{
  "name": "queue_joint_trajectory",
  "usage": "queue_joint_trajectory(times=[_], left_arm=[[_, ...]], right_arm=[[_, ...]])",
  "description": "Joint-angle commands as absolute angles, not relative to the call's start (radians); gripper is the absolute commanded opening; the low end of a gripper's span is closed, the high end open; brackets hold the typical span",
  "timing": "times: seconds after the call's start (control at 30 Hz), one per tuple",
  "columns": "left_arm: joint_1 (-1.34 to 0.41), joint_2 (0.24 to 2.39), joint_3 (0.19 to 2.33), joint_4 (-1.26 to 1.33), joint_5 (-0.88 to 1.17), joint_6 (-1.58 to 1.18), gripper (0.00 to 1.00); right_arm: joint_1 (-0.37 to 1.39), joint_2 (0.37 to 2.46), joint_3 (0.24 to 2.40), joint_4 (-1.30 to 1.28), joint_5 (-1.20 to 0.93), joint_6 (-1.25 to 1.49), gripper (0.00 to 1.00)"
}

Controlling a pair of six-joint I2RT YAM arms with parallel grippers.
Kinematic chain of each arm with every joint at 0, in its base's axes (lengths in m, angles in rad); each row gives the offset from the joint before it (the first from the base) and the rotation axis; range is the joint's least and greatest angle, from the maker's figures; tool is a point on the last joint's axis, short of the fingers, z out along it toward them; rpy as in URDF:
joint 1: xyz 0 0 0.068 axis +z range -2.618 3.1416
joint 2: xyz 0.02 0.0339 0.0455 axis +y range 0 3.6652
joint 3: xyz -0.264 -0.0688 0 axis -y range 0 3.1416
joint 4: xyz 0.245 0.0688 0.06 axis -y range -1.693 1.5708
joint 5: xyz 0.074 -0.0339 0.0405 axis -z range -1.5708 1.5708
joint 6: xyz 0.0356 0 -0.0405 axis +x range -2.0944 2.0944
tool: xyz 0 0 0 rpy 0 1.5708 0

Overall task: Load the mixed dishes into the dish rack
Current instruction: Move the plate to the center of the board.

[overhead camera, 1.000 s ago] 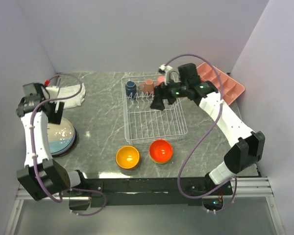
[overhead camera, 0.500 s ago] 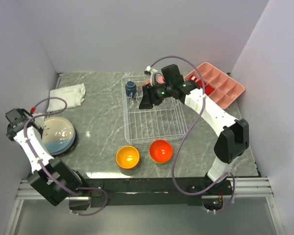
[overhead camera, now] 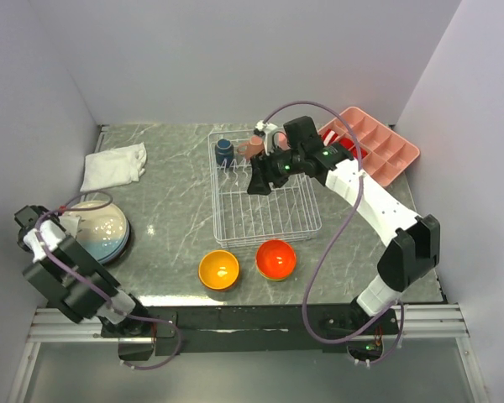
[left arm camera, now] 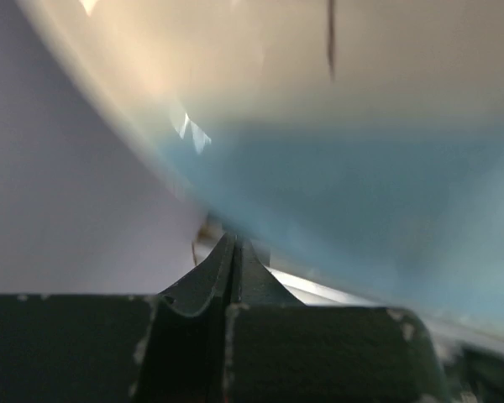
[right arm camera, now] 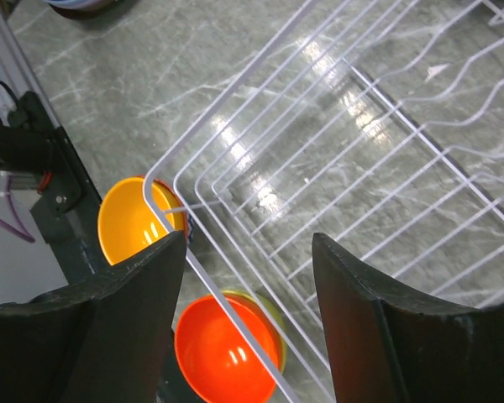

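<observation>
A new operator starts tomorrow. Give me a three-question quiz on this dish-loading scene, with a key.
1. True or false: the orange-yellow bowl and the red-orange bowl sit inside the dish rack.
2. The right gripper is: A) shut on a cup; B) open and empty over the rack; C) out of view.
3. Which cups stand at the rack's far end?
Key: 1 false, both bowls are on the table in front of the rack; 2 B; 3 the navy cup and the pink cup.
</observation>
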State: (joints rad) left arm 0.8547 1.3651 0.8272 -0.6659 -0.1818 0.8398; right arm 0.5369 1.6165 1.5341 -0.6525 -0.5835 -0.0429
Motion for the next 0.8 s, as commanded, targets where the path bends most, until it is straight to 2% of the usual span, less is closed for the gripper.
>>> queue_joint_trajectory(times=[0.0,0.37,0.77], left_arm=[[0.864,1.471,0.874,-0.483,-0.157,0.876,0.01],[0.807,1.488,0.862,-0.344,0.09,1.051,0.01],[0.692,1.595,0.974,-0.587,0.25,1.086,0.01]], right_arm=[[0.538,1.54,1.513,-0.672,-0.52,-0.09,0.71],[0.537,1.529,1.468,-0.683,-0.42,-0.15,0.76],[0.538,1.568,1.483,-0.692,-0.322,-0.213,0.79]])
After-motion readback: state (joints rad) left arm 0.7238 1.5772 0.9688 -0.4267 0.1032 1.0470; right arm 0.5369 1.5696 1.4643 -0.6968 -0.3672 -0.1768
